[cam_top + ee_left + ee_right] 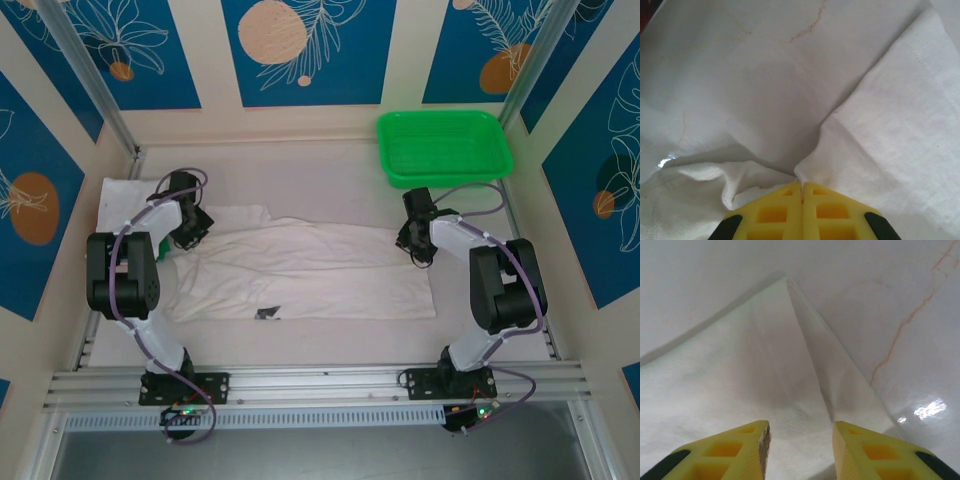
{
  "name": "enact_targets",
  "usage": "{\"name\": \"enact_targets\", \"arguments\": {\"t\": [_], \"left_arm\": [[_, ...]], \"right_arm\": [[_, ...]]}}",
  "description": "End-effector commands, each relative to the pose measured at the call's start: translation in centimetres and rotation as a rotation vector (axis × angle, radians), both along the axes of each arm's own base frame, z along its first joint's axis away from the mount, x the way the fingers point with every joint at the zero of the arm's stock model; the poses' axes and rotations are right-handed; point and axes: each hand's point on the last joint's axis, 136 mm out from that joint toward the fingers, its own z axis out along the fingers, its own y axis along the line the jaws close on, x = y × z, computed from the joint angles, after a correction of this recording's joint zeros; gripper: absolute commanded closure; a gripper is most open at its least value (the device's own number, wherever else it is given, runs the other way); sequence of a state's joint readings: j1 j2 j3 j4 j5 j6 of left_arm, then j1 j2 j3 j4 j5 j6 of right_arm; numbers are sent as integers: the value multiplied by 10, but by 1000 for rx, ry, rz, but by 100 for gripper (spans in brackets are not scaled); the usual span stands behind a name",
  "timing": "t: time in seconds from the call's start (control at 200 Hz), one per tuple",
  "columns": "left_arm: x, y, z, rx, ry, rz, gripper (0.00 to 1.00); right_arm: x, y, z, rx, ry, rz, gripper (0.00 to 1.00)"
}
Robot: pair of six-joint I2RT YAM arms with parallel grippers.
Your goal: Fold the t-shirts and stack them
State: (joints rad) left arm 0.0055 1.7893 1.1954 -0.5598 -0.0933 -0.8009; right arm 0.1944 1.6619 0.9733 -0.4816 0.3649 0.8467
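**Inspector:** Start with the surface.
**Assistant:** White veined table (300,170), walled on three sides.

**Inspector:** The garment?
**Assistant:** One white t-shirt (320,270) lies spread across the table's middle between the two arms, lengthwise left to right and creased along its centre. A folded white cloth (125,195) sits at the left rear, partly under the left arm.

**Inspector:** Container?
**Assistant:** Green basket (445,145) at the right rear corner, well apart from the t-shirt.

**Inspector:** Grippers?
**Assistant:** Left gripper (190,230) is down at the shirt's left end. The wrist view shows its yellow fingers pressed together, with a fold of the fabric gathered into the tips (802,186). Right gripper (413,248) is at the shirt's right edge, with its jaws apart over a hemmed corner (800,432) and nothing between them.

**Inspector:** Markings?
**Assistant:** Small dark label (267,313) near the shirt's front edge.
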Motion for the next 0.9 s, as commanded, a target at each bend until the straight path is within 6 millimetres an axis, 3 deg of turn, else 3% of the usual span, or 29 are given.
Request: {"name": "enact_targets", "arguments": {"t": [0.0,0.18,0.39,0.49,0.575,0.7,0.895], "left_arm": [[2,4,4,-3,-14,-11,100],[1,4,2,-4,-9,-12,100],[2,3,2,-7,-8,-16,100],[3,4,3,-2,-11,-16,100],[3,3,3,-4,-12,-16,100],[2,3,2,-5,-10,-16,100],[1,3,1,-6,-8,-16,100]], "right_arm": [[-5,4,-12,20,40,1,65],[-2,6,-19,20,52,5,66],[0,5,-13,8,37,12,87],[3,4,-6,-3,19,18,91],[4,4,-1,-16,15,27,90],[6,2,2,-29,6,29,72],[9,0,-4,-38,9,23,77]]}}
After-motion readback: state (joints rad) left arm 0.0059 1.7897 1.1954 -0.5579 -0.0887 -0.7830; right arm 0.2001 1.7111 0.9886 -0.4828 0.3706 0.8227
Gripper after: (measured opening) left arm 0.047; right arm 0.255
